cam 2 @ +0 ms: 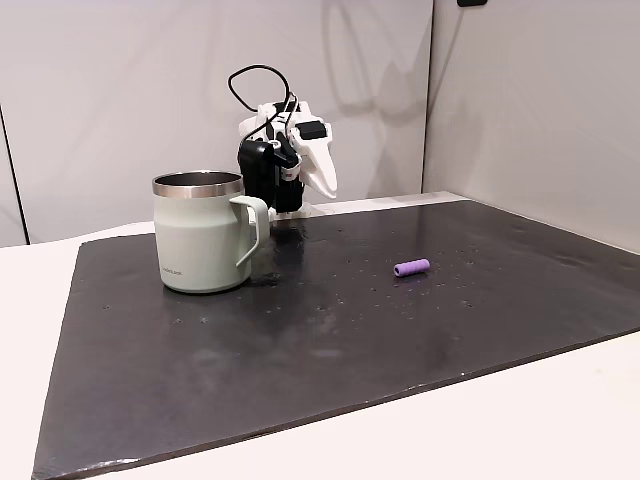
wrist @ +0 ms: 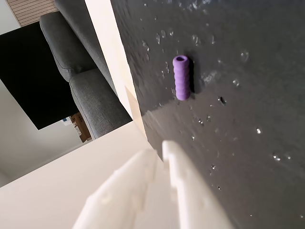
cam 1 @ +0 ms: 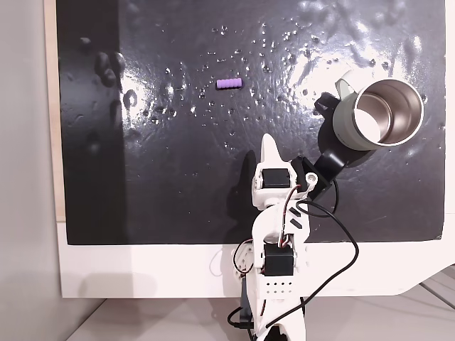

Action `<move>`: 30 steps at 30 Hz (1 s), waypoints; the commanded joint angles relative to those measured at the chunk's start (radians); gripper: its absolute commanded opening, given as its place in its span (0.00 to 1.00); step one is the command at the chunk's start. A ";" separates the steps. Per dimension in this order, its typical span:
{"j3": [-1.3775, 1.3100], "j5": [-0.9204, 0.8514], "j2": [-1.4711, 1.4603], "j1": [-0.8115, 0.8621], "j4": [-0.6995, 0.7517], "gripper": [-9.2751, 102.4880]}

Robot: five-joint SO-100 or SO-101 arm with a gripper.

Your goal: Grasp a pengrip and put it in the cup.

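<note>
Black dimpled mat (cam 2: pixel 300 350) covers white table (cam 2: pixel 560 420).

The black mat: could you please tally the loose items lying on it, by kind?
Pengrip, purple: 1
Cup, pale grey-green with steel interior: 1
Total: 2, apart from each other on the black mat.

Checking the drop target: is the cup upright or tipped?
Upright. The cup stands on its base on the black mat, steel rim level and opening upward; from above, the cup shows its round mouth.
</note>
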 commanded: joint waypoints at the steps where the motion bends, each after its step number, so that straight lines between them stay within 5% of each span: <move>1: 0.049 -0.003 0.012 -0.012 -0.003 0.08; 20: 0.029 -0.029 0.012 -0.012 -0.002 0.08; 30: -0.360 -0.034 -0.178 -0.172 0.163 0.08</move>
